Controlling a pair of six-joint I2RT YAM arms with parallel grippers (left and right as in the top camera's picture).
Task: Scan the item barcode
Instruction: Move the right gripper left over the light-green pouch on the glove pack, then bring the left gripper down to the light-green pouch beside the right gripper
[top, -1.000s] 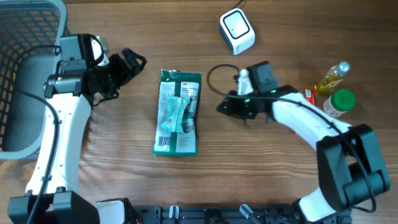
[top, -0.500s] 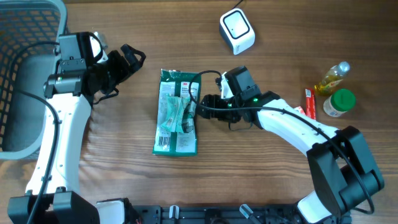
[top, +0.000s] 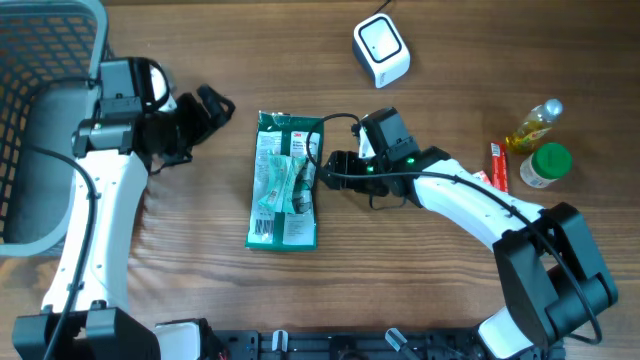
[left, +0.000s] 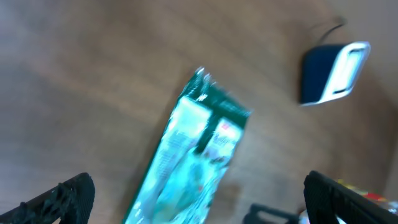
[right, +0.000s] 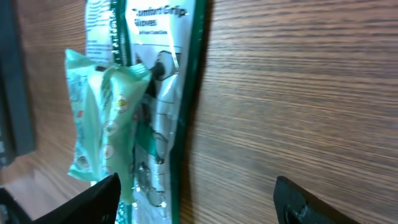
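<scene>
**Right pincer** (top: 326, 172): jaws spread wide, holding nothing, low over the wooden table (top: 420, 290). In the right wrist view its two fingers (right: 102, 194) stand well apart at the bottom of the frame.

**Green glove packet** (top: 286, 180): lies flat on the wood directly ahead of the right pincer's fingertips. Its nearest long edge falls between the open jaws, and whether it touches them cannot be told. A mint pouch (right: 102, 118) rests over the packet's middle.

**Barcode** (top: 262, 229): printed face-up on the packet's far corner, on the side away from the right pincer.

**Left pincer** (top: 218, 113): just beyond the packet, opposite the right pincer. Its jaws are fully apart and empty, and it is aimed toward the packet. Its wrist view is blurred.

**Scanner** (top: 381, 50): a white unit well apart from both pincers, toward the table's far edge.

**Red tube** (top: 498, 165), **green-capped jar** (top: 546, 165) and **oil bottle** (top: 533, 125): grouped behind the right pincer's arm, well apart from it.

**Basket** (top: 50, 60): behind the left pincer.
</scene>
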